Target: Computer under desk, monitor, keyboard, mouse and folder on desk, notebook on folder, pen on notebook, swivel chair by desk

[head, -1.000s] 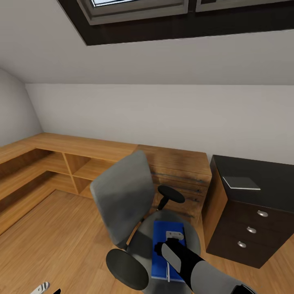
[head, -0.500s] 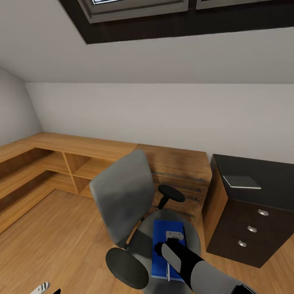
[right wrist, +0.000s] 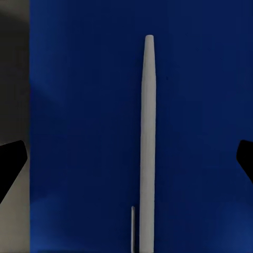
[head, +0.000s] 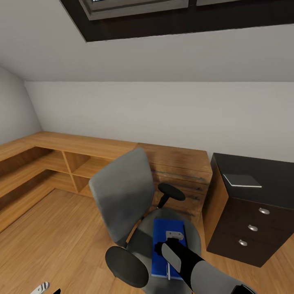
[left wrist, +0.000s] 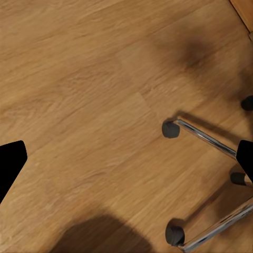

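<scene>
While the right tool (right wrist: 126, 153) gapes wide over the pen (right wrist: 148, 142), a dark cabinet (head: 253, 208) flanks the swivel chair (head: 122, 200)

Right arm (head: 196, 265), lower right of the head view: black forearm casing with grey panels; claw fingertips (right wrist: 10, 163) appeared as black wedges.

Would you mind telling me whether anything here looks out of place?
Yes: a blue folder with a white pen on it lies on the chair seat instead of a desk. The right pincer hangs open above the pen.
</scene>
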You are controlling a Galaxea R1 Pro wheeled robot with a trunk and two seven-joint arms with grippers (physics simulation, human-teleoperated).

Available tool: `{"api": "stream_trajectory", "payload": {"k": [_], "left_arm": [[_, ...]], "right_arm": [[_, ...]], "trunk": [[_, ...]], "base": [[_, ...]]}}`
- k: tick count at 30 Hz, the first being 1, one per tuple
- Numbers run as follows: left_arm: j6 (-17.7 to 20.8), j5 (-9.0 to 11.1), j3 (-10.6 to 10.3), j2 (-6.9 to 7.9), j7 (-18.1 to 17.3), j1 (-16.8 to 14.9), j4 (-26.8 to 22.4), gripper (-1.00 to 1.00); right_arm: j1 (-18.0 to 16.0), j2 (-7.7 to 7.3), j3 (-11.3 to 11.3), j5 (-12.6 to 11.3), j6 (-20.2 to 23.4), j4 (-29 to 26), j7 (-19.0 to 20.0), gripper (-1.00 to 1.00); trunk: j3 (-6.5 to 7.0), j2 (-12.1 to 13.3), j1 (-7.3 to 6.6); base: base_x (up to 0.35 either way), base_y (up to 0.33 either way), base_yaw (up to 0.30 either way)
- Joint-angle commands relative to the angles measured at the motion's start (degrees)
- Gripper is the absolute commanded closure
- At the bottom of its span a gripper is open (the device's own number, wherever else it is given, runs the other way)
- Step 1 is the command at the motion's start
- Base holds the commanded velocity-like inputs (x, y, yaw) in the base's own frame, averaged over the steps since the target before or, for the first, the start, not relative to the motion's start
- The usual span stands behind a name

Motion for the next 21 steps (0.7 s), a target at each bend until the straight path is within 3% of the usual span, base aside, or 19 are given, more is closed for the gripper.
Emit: {"api": "stream_trajectory", "payload": {"k": [1,11,21], "left_arm": [[0.36,0.54,0.08,0.0,0.06,-0.01,-0.1,-1.0],[0.36,0.6,0.09,0.0,0.1,-0.01,-0.1,-1.0],[0.36,0.63,0.14,0.0,0.1,-0.01,-0.1,-1.0]], "right_arm": [[-0.05,-0.04,0.34,-0.31,0.24,-0.08,-0.38,-1.0],[-0.07,-0.06,0.31,-0.34,0.24,-0.16,-0.38,-1.0],[-0.05,-0.07,0.33,-0.34,0.24,-0.16,-0.38,-1.0]], "trunk": [[-0.06,-0.03,0.0],[-1.67,-3.64,1.98],[-1.67,-3.64,1.98]], "base": [[0.0,0.0,0.0],[0.0,0.0,0.0],[0.0,0.0,0.0]]}}
